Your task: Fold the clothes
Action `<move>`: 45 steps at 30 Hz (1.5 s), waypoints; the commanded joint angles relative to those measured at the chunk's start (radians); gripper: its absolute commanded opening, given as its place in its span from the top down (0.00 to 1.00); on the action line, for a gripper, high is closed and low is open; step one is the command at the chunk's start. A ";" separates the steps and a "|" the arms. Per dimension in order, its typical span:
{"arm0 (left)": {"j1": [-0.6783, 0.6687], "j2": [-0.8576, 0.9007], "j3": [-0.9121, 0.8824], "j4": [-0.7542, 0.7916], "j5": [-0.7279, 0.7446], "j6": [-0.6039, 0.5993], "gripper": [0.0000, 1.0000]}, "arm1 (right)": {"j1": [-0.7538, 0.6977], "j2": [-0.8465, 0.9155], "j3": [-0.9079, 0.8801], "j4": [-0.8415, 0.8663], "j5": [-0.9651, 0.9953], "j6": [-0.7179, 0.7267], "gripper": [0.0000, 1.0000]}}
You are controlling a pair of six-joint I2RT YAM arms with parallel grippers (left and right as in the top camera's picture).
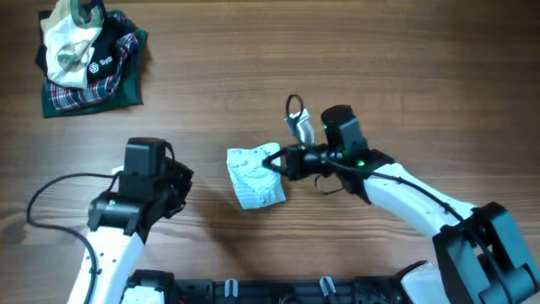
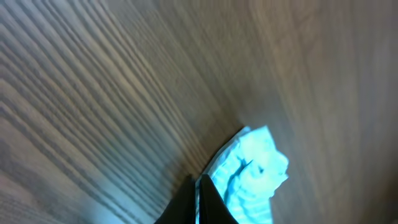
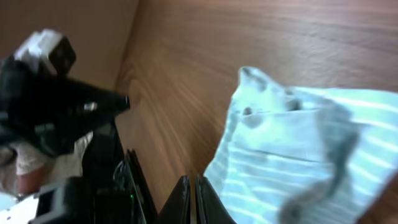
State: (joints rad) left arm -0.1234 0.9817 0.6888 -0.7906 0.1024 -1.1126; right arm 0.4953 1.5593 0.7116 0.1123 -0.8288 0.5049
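The small pale blue-and-white striped garment (image 1: 255,176) lies crumpled in a rough bundle on the wooden table, near the middle. My right gripper (image 1: 277,161) is at the garment's right edge. In the right wrist view its fingers (image 3: 193,200) are shut together, and the cloth (image 3: 298,155) lies just beside them, not between them. My left gripper (image 1: 184,181) is left of the garment with bare wood between them. In the left wrist view its fingers (image 2: 198,200) are shut and empty, and the garment (image 2: 256,174) shows just beyond them.
A pile of other clothes (image 1: 89,55) sits at the far left corner: dark green-and-red plaid cloth, a black garment with a white logo and a cream piece. A black cable loops (image 1: 51,190) beside the left arm. The robot base (image 1: 253,289) runs along the front edge.
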 commanded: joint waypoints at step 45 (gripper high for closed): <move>0.074 -0.161 -0.005 -0.090 0.012 0.084 0.96 | 0.070 0.406 0.223 0.182 0.154 -0.008 0.96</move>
State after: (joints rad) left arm -0.0380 0.8211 0.6888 -0.8757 0.1036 -1.0519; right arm 0.5999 1.9926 0.8818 0.3107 -0.6498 0.5106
